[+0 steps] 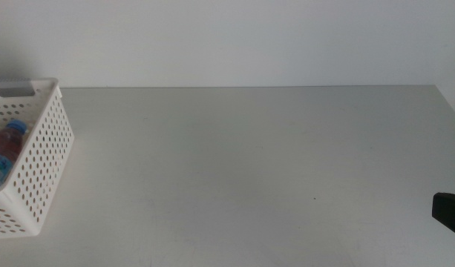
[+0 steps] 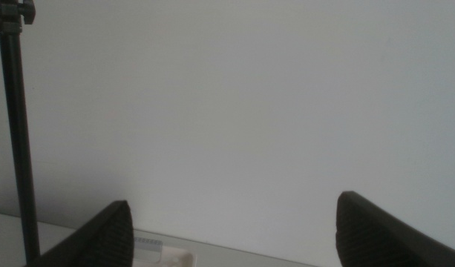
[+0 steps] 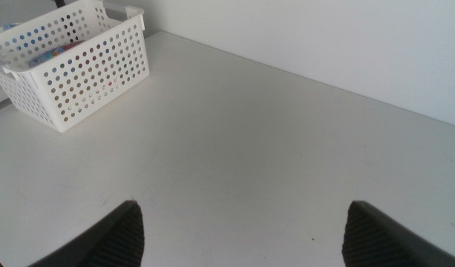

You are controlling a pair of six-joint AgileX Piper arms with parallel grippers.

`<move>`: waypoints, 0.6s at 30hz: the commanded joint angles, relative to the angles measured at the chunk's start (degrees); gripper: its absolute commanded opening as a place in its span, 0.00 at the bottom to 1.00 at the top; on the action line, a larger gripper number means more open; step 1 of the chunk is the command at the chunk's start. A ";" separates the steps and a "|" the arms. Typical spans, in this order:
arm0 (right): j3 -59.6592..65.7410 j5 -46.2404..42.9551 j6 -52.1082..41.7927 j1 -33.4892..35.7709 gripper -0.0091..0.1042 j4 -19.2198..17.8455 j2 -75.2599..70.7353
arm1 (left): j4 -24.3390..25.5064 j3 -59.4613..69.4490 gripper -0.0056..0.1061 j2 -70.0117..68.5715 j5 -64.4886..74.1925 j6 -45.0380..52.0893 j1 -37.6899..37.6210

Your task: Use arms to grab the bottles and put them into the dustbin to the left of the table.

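The white perforated dustbin (image 1: 41, 159) stands at the table's left edge, and in the right wrist view the dustbin (image 3: 79, 63) shows far across the table. Inside it lies a blue-capped bottle of reddish drink (image 1: 1, 142), partly hidden by the wall. My right gripper (image 3: 242, 233) hangs open over bare tabletop; only a dark corner of it (image 1: 450, 213) shows at the middle view's right edge. My left gripper (image 2: 234, 233) is open with nothing in it, raised and facing the white wall, out of the middle view.
The light-grey table (image 1: 249, 170) runs to a white wall at the back. A black stand pole (image 2: 15, 133) rises beside the left gripper, and a white rim (image 2: 164, 252) shows low between its jaws.
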 commanded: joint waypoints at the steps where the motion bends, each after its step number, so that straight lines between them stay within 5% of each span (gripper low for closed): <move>1: -1.62 -4.08 -0.72 -0.29 0.71 -0.46 0.34 | -0.29 -1.22 0.89 0.16 -4.54 -0.90 -0.12; 8: -1.42 -4.08 -0.72 -0.29 0.71 -1.15 0.34 | -0.22 -0.73 0.89 1.25 -4.48 -0.90 -0.12; 10: -0.92 -4.34 -0.72 -0.29 0.71 -4.74 0.27 | -0.28 0.66 0.89 1.06 -4.57 -0.90 -0.12; 14: 0.52 -4.10 -0.72 -0.41 0.71 -18.88 -1.35 | -0.21 6.40 0.89 -0.46 -4.57 -0.90 -0.12; 18: 1.43 -3.27 -0.72 -0.41 0.71 -20.82 -3.38 | -0.16 13.27 0.89 -3.70 -4.52 -0.90 -0.12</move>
